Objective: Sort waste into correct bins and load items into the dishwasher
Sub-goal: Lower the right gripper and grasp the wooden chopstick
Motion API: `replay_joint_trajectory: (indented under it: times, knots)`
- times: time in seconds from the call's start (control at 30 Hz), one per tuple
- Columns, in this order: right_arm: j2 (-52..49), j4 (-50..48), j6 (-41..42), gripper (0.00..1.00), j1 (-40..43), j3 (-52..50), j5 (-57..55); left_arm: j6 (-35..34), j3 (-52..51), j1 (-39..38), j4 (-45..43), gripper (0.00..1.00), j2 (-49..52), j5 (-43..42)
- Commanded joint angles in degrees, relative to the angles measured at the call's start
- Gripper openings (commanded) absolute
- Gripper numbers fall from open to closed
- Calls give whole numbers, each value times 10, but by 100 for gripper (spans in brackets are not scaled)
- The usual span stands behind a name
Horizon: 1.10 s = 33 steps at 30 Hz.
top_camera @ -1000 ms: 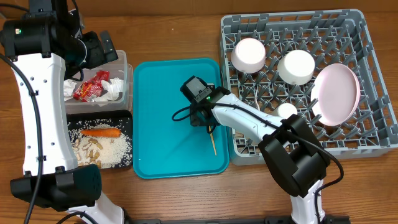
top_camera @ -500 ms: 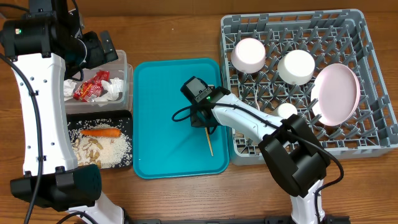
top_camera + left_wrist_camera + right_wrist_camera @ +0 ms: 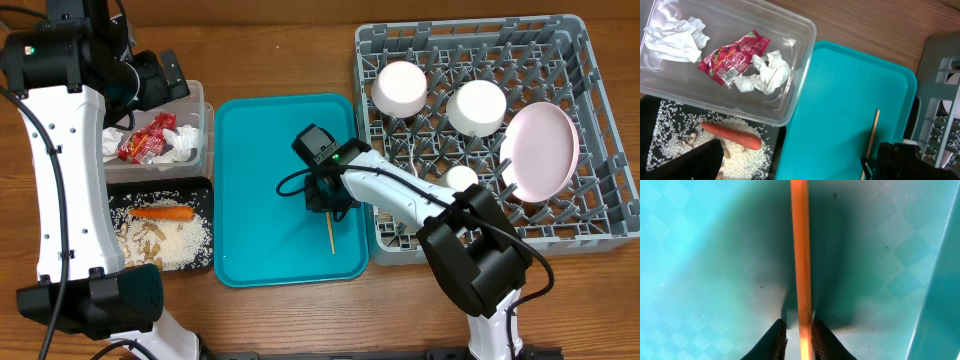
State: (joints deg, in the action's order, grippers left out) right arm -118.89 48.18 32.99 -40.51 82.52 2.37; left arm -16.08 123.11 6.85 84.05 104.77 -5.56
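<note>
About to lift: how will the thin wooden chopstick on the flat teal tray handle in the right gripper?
The thin wooden chopstick looks straight, so probably stiff. The right gripper is closing near the middle, so it should pivot little. Slender: may roll if dropped.

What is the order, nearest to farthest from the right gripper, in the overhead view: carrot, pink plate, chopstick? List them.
From the right gripper:
1. chopstick, between its part-open fingers, over the teal tray.
2. carrot, off to the left, in the black tray.
3. pink plate, far right, standing in the grey rack.
</note>
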Motion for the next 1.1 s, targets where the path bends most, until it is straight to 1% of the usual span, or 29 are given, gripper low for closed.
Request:
replay_joint_trajectory:
  times: [0.0,0.1,0.27,0.37,0.47,0.5,0.57,0.93,1.07]
  knots:
    - [-18,4,-2,20,-2,-12,20,2,7,-1,-1,100,-1,-2]
    - [-18,3,-2,17,-2,-12,20,2,7,-1,-1,100,-1,-2]
    - [-18,2,-2,16,-2,-12,20,2,7,-1,-1,100,-1,-2]
    - [-18,-1,-2,21,-2,-12,20,2,7,-1,-1,100,-1,-2]
    - [-18,-9,-3,23,-2,-12,9,2,7,-1,-1,100,-1,-2]
    - [-18,-15,-7,26,-2,-12,7,2,7,-1,-1,100,-1,-2]
    - [-18,-19,-18,27,-2,-12,7,2,7,-1,-1,100,-1,-2]
    - [-18,-44,-46,27,-2,-12,7,2,7,-1,-1,100,-1,-2]
    - [-18,-46,-46,25,-2,-12,1,2,7,-1,-1,100,-1,-2]
